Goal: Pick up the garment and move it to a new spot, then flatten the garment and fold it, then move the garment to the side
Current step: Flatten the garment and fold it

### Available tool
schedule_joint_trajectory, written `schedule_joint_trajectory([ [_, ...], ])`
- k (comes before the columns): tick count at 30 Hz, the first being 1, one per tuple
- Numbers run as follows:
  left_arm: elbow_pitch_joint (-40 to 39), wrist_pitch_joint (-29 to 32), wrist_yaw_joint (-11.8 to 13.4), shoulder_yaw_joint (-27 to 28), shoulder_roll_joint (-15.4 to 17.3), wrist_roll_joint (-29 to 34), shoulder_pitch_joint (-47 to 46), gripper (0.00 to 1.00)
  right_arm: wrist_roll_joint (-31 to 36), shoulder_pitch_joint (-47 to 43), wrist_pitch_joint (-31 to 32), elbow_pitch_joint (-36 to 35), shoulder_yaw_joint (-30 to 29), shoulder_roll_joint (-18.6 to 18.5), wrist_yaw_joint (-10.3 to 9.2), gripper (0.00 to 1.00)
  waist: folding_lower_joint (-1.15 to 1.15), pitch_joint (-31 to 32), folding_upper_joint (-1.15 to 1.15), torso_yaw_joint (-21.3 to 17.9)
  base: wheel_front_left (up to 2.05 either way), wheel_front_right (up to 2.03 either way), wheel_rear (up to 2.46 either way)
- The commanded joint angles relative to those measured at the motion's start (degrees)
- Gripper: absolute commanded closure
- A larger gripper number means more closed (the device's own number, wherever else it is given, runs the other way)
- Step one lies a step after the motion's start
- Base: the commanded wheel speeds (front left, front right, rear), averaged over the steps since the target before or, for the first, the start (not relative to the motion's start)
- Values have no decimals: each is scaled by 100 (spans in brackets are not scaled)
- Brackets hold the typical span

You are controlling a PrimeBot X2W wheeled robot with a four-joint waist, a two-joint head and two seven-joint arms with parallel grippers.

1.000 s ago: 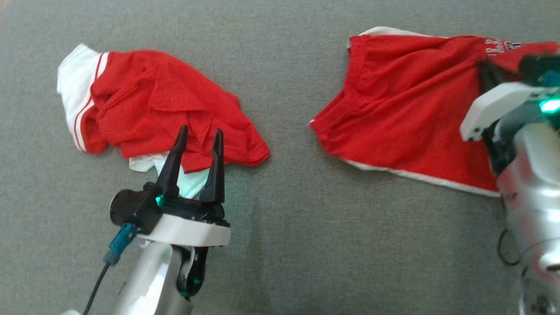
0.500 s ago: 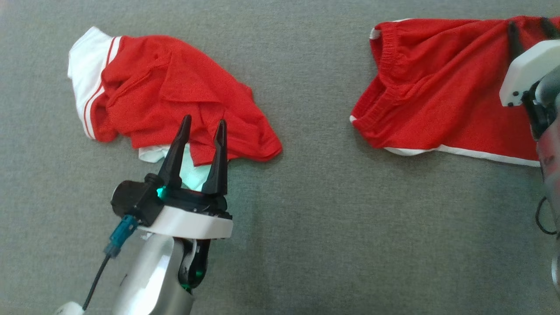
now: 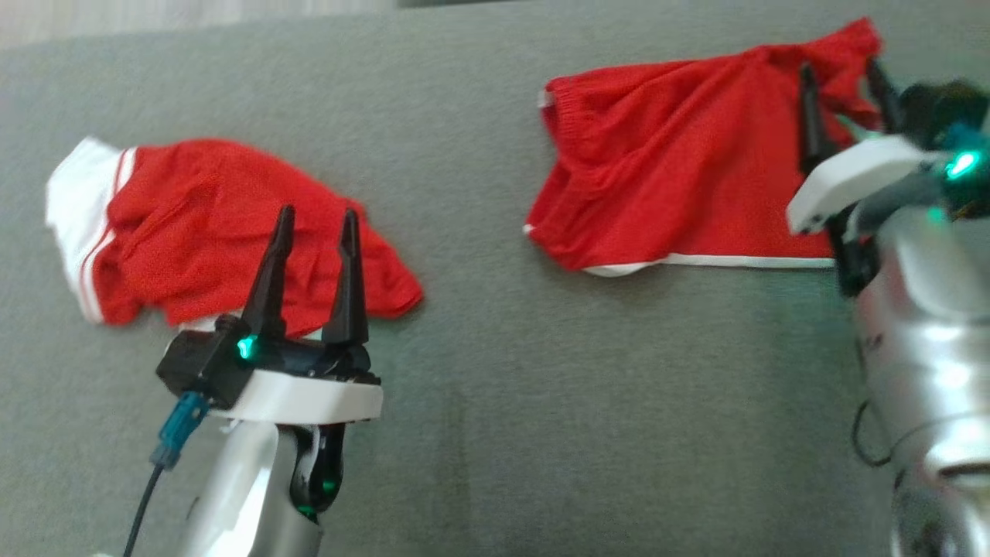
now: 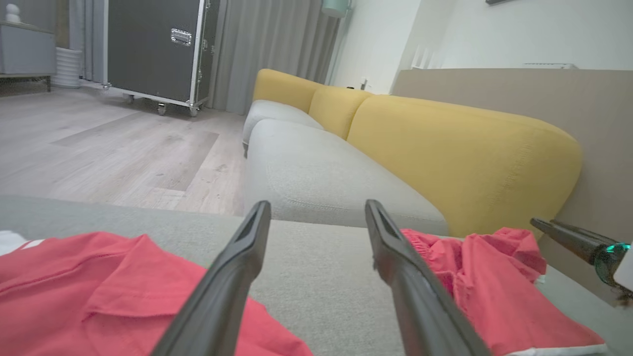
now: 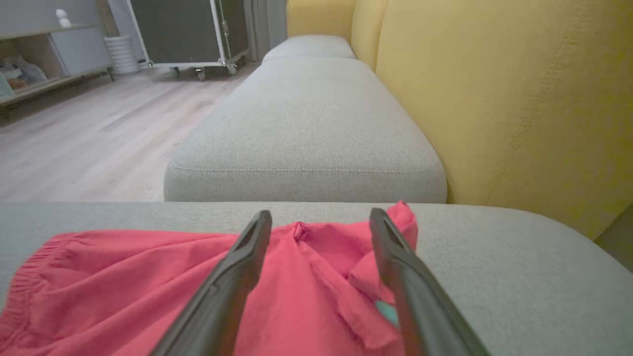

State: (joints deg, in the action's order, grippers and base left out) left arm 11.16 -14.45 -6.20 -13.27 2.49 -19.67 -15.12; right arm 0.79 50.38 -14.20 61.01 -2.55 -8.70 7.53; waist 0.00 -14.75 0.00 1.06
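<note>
Claws spread, empty: left claw (image 3: 313, 224) over shirt (image 3: 178, 232) hem, right claw (image 3: 843, 93) over bunched shorts (image 3: 673, 170); grey cushion (image 3: 495, 402) open between, yellow backrest (image 5: 494, 99) ahead.

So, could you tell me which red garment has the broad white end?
The crumpled garment by the left gripper; the other garment has only thin white trim.

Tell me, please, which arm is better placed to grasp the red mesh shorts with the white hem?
Right: the right gripper hangs open over the red shorts' bunched corner; the left gripper is open over the crumpled red-and-white garment.
</note>
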Motion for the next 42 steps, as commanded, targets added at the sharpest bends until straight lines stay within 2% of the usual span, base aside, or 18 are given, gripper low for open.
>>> schedule_joint_trajectory([
  [1, -235, -55, 32, 226, 39, 57, -5, 0, -146, -286, -74, -644, 196, 183, -4, 0, 0, 302, 0, -400, 0, 0, 0],
  [2, -235, -55, 32, 226, 39, 57, -5, 0, -146, -286, -74, -644, 196, 183, -4, 0, 0, 302, 0, -400, 0, 0, 0],
  [7, -266, -55, 34, 268, 39, 89, 76, 0, -328, -1406, -78, -2096, 378, 361, -4, 0, 0, 482, 0, -682, 0, 0, 0],
  [12, -244, -55, 21, 340, 39, 148, 143, 0, -422, -2544, -79, -3159, 360, 506, -4, 0, 0, 567, 0, -846, 0, 0, 0],
  [16, -193, -55, -7, 365, 39, 236, 157, 0, -494, -3119, -79, -3615, 430, 562, -4, 0, 0, 519, 0, -960, 0, 0, 0],
  [21, -48, -55, -72, 285, 74, 484, 15, 0, -665, -3236, -79, -3947, 495, 578, -4, 0, 0, 322, 0, -1093, 0, 0, 0],
  [26, 588, -51, -118, -345, 448, 830, -381, 0, -844, -3194, -79, -4106, 554, 580, -4, 0, 0, 77, 0, -1219, 0, 0, 0],
  [31, 1338, 230, -126, -1575, 983, 931, -1016, 0, -1002, -3147, -79, -4164, 601, 581, -4, 0, 0, -161, 0, -1372, 0, 0, 0],
  [34, 1668, 275, -127, -2109, 1229, 847, -1388, 0, -1064, -3116, -79, -4185, 632, 581, -4, 0, 0, -267, 0, -1454, 0, 0, 0],
  [42, 2282, 81, -128, -2459, 1348, 661, -2018, 0, -1135, -3063, -80, -4202, 660, 581, -4, 0, 0, -425, 0, -1631, 0, 0, 0],
])
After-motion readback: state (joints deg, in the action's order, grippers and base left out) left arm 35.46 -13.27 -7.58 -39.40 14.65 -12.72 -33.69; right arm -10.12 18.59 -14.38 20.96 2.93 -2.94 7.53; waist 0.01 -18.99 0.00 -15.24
